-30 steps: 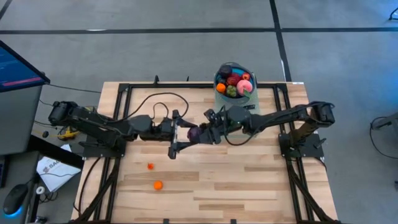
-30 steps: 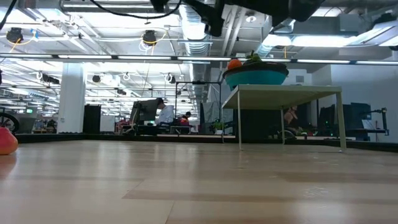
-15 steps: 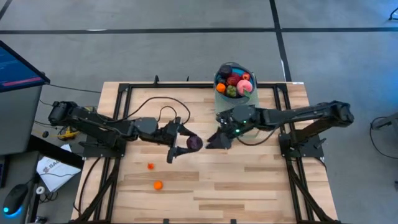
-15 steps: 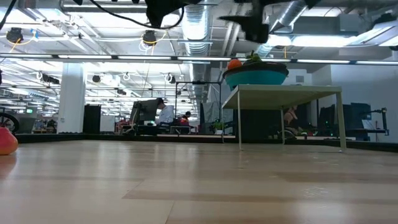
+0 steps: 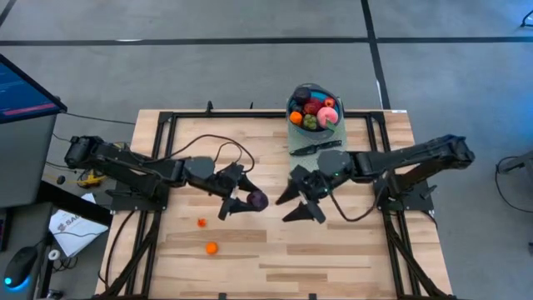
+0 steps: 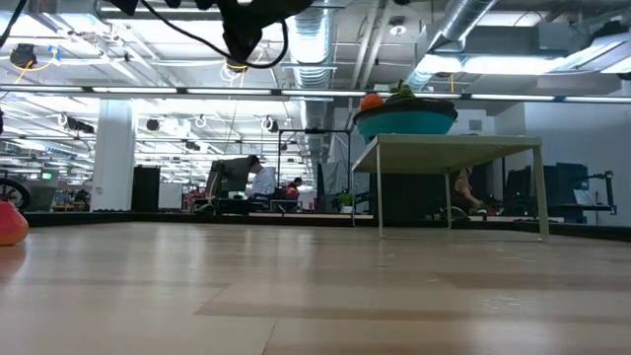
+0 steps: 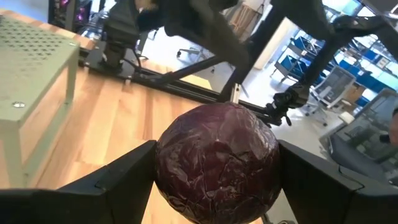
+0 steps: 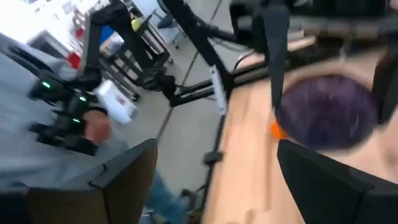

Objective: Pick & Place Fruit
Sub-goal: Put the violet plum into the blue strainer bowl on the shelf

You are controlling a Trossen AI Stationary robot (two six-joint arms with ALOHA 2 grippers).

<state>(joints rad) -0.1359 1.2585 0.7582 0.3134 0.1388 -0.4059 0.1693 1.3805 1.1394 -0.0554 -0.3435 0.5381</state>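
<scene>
The left tool (image 5: 236, 193) grips a purple fruit (image 5: 257, 199) above the middle of the worktop (image 5: 350, 242). The left wrist view shows this fruit (image 7: 216, 163) pressed between both fingers (image 7: 112, 183), its skin wrinkled; the high view shows only a small dark ball. The right tool (image 5: 300, 200) hangs just beside it with jaws apart and empty. Behind the right tool, a bowl (image 5: 315, 110) of mixed fruit stands on a small stand. Two orange pieces (image 5: 211, 247) lie on the worktop near the left tool. The low view shows a pink piece (image 6: 10, 223) at its edge.
</scene>
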